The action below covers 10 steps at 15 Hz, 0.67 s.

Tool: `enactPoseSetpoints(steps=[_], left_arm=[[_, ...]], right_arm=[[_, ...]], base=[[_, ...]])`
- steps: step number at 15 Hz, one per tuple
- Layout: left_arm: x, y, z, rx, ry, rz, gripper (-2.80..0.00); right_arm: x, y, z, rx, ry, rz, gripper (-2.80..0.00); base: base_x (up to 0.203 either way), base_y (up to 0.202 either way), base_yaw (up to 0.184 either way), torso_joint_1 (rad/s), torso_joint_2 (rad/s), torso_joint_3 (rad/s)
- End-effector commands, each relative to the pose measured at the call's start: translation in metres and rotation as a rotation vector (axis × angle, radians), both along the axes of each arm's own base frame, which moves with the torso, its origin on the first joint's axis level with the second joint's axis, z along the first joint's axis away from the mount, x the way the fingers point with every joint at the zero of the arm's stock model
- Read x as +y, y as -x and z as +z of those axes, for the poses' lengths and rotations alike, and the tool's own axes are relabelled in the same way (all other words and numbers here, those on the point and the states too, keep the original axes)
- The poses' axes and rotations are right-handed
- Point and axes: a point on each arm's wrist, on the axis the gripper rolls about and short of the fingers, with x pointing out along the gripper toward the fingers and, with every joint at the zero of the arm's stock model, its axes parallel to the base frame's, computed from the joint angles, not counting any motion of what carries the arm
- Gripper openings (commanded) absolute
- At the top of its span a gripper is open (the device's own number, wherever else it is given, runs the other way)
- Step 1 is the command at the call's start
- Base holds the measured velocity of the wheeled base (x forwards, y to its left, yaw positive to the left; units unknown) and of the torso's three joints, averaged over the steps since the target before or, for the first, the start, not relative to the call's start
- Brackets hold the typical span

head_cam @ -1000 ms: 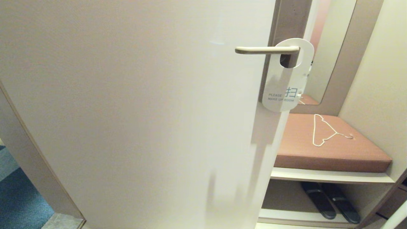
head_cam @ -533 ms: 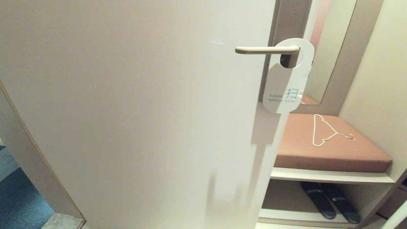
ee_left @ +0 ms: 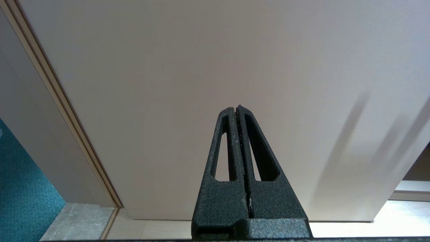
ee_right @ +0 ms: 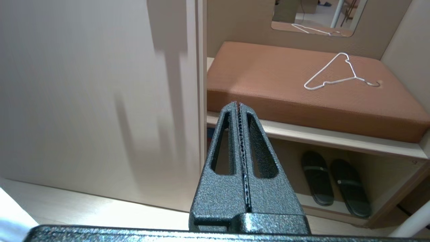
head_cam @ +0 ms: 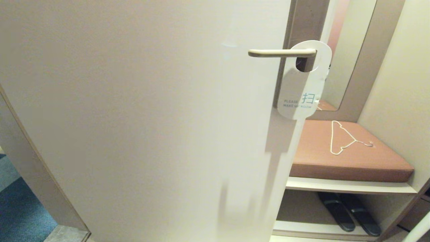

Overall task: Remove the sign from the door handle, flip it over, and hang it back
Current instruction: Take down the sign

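The sign (head_cam: 302, 87) hangs on the door handle (head_cam: 280, 52), its white side facing me with the words "PLEASE MAKE UP ROOM". The handle is a slim cream lever on the pale door (head_cam: 151, 117), near the door's right edge. Neither arm shows in the head view. My left gripper (ee_left: 236, 108) is shut and empty, low down and pointing at the bare door face. My right gripper (ee_right: 238, 104) is shut and empty too, low down near the door's edge, well below the sign.
Right of the door stands a bench with a brown cushion (head_cam: 349, 154) and a thin white wire clothes hanger (head_cam: 342, 137) on it. Black slippers (head_cam: 349, 213) lie on the shelf beneath. A mirror (head_cam: 349, 50) rises behind. Teal carpet (head_cam: 20, 211) shows at lower left.
The sign's lower end has swung slightly on the handle. Nothing else has moved, except my right gripper, which has risen a little.
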Motion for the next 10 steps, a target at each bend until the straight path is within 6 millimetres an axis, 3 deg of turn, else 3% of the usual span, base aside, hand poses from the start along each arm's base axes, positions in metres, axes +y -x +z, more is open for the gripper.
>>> enactPoseSetpoints(steps=[1,5,10], left_arm=[[0.000,0.000,0.000,0.001,0.000,0.000,-2.80],[0.000,0.000,0.000,0.001,0.000,0.000,-2.80],[0.000,0.000,0.000,0.001,0.000,0.000,-2.80]], right_arm=[[0.000,-0.025,0.023,0.094,-0.007,-0.002,-2.80],[-0.001,-0.067,0.065,0.148,-0.025,-0.052,-2.80],[-0.003,-0.115,0.085,0.228,-0.016,-0.122,-2.80]], base=[[0.000,0.000,0.000,0.000,0.00,0.000],[0.000,0.000,0.000,0.000,0.00,0.000],[0.000,0.000,0.000,0.000,0.00,0.000]])
